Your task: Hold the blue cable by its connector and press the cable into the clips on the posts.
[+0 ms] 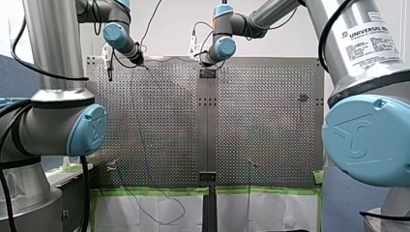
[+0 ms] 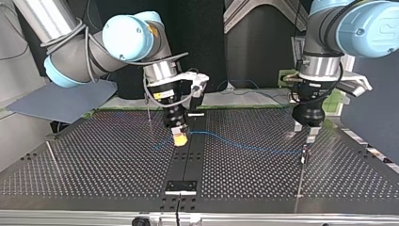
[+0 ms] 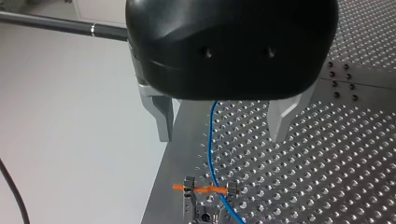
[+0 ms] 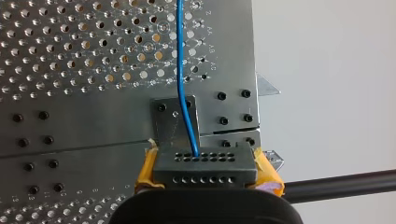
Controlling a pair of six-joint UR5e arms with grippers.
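Blue cable (image 2: 244, 145) runs slack across the perforated desk (image 2: 94, 160), from our right end effector (image 2: 180, 135) at the middle seam to the post (image 2: 301, 176) near our left end effector (image 2: 306, 131). Our right end effector is clamped on the connector (image 4: 205, 165). Its yellow pads (image 4: 145, 170) pinch the block's two ends, and the cable leaves the block's face straight ahead. Our left end effector is spread wide and carries nothing. Its metal fingers (image 3: 161, 116) straddle the cable without touching it, just above the clip (image 3: 205, 189) with its orange crossbar. The cable crosses that clip, but we cannot tell whether it is seated or only lying on top.

We judge the main risk to be a press that lands off line. The cable is thin and loose, so if we come down beside it rather than on it, it may roll off the clip's mouth instead of snapping in. A finger that descends too close to the clip could strike it or bend the slender post.

The other risk is at the connector. If we draw the cable taut too hard, the block could twist or slide between the pads, or the cable could be strained where it enters the block. If we leave too much slack, the cable may spring back out of the clip.
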